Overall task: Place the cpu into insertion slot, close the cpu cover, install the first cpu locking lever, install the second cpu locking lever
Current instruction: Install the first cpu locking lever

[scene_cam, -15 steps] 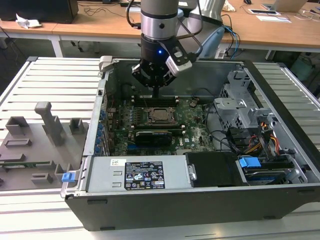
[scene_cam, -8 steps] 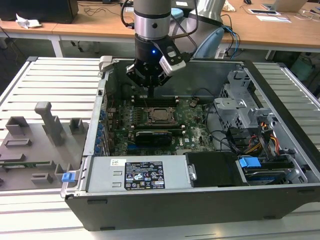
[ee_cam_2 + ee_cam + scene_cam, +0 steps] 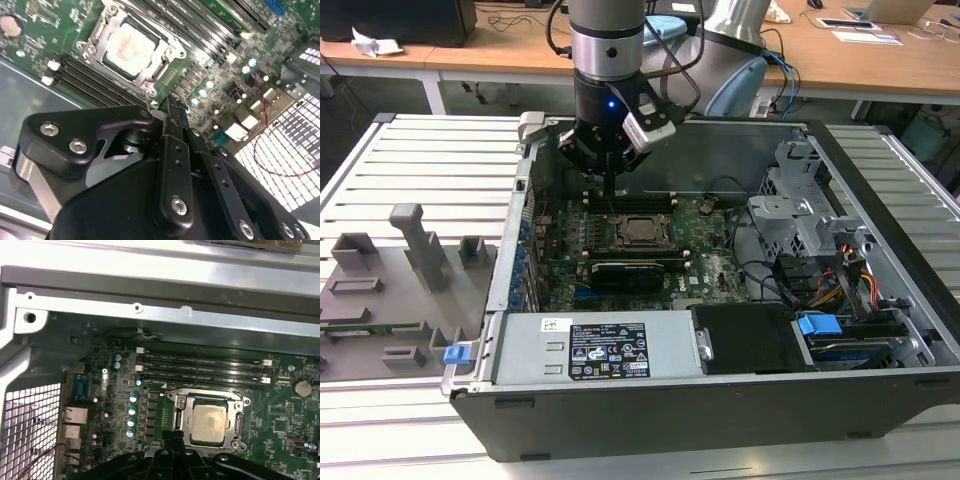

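Tool [image 3: 171,106], jaws together, hangs just beside cpu [image 3: 129,47] seated in insertion slot [image 3: 150,76].

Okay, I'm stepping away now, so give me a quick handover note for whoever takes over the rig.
Gripper: shut, nothing seen in it, tip close beside a corner of the insertion slot.
Cpu: seated in the slot.
Cpu cover: lies flat around the cpu, looks closed.
To do: the locking levers; I cannot tell whether either is latched yet.
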### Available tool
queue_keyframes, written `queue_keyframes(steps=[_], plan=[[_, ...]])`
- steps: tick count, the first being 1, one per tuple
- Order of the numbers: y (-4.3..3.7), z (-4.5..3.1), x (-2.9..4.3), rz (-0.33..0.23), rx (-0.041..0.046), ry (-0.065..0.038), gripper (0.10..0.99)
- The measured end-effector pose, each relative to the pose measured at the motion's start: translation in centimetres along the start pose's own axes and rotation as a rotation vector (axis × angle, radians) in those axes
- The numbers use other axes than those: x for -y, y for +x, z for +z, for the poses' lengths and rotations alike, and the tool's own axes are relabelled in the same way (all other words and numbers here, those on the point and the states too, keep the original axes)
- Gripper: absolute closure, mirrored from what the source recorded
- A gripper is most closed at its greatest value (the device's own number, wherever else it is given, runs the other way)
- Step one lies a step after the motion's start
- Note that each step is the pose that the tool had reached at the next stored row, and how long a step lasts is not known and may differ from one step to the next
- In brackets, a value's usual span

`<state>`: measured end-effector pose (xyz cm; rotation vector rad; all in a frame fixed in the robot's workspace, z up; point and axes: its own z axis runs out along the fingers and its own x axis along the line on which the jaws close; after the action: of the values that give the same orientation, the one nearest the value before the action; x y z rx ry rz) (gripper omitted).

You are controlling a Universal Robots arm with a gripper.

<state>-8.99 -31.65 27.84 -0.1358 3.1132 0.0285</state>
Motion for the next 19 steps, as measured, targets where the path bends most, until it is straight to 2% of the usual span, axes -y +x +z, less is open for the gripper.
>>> queue_keyframes(steps=[10,19], plan=[[1.78,0.63,-1.03,-0.01,0.0003,0.0,0.976],[2.38,0.88,-1.38,-0.019,0.0001,-0.001,0.976]])
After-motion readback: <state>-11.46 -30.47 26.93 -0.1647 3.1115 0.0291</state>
